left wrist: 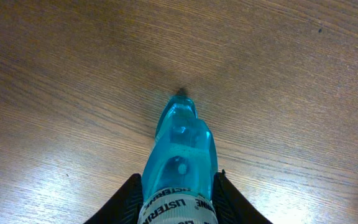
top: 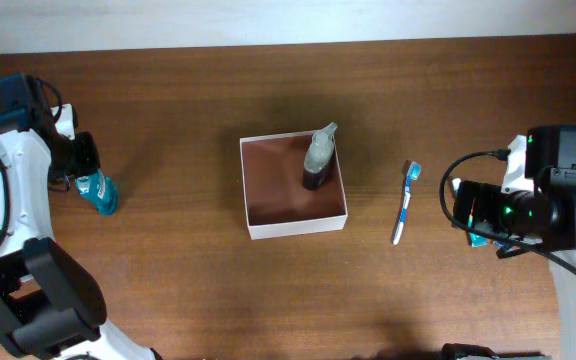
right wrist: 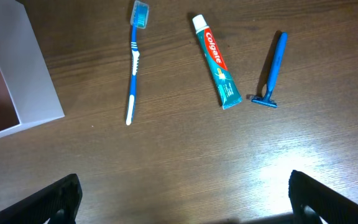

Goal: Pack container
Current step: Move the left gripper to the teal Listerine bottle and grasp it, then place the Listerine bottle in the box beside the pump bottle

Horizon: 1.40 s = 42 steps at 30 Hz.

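Note:
The container [top: 297, 226], a square white-walled box with a reddish-brown inside, sits mid-table. A small grey bottle with a dark base [top: 318, 158] leans in its far right corner. My left gripper [top: 85, 165] is at the far left, shut on a blue mouthwash bottle [top: 99, 192]. In the left wrist view both fingers [left wrist: 180, 208] press the sides of this bottle [left wrist: 182, 140], whose far end touches the table. My right gripper [top: 470, 212] is open and empty [right wrist: 182, 199], right of the container, whose wall shows in the right wrist view [right wrist: 33, 74].
A blue and white toothbrush [top: 406, 203] [right wrist: 133, 62] lies right of the container. A toothpaste tube [right wrist: 217, 62] and a blue razor [right wrist: 273, 71] lie further right, mostly hidden under my right arm in the overhead view.

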Motion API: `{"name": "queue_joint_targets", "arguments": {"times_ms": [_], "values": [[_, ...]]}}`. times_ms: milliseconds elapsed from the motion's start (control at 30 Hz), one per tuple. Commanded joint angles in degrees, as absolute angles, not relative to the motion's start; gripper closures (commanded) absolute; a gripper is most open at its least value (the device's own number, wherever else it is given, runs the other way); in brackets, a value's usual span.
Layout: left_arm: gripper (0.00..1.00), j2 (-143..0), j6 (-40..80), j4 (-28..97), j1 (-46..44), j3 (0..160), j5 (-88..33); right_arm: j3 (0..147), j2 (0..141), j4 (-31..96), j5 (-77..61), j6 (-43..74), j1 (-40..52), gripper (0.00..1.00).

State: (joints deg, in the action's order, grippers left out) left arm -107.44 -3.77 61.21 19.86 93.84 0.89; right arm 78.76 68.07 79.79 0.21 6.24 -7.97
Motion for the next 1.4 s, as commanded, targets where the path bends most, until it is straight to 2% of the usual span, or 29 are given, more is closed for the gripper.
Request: {"name": "queue_joint_targets", "arguments": {"times_ms": [0, 333, 600, 867, 1167, 1367], "values": [[0.71, -108.01, -4.64, 61.32, 20.14, 93.41, 0.60, 79.75, 67.59, 79.96, 0.75, 6.46, -8.43, 0.01], [0.99, -107.98, -4.62, 61.76, 20.14, 93.47, 0.60, 79.72, 67.59, 79.99, 0.75, 6.46, -8.43, 0.01], [1.00, -106.63, -4.60, 64.18, 17.43, 95.20, -0.30, 79.75, 67.59, 79.99, 0.75, 6.48, -8.43, 0.01], [1.00, -100.40, -2.83, 70.67, 10.39, 101.16, -0.32, 79.75, 67.59, 80.01, 0.75, 6.48, -8.43, 0.01], [1.00, -94.59, 1.13, 76.36, -4.75, 110.13, -1.32, 79.75, 67.59, 80.14, 0.73, 6.48, -8.43, 0.01], [1.00, -95.13, 6.94, 74.19, -16.10, 111.53, -1.10, 79.75, 67.59, 80.14, 0.73, 6.48, -8.43, 0.01]]}}
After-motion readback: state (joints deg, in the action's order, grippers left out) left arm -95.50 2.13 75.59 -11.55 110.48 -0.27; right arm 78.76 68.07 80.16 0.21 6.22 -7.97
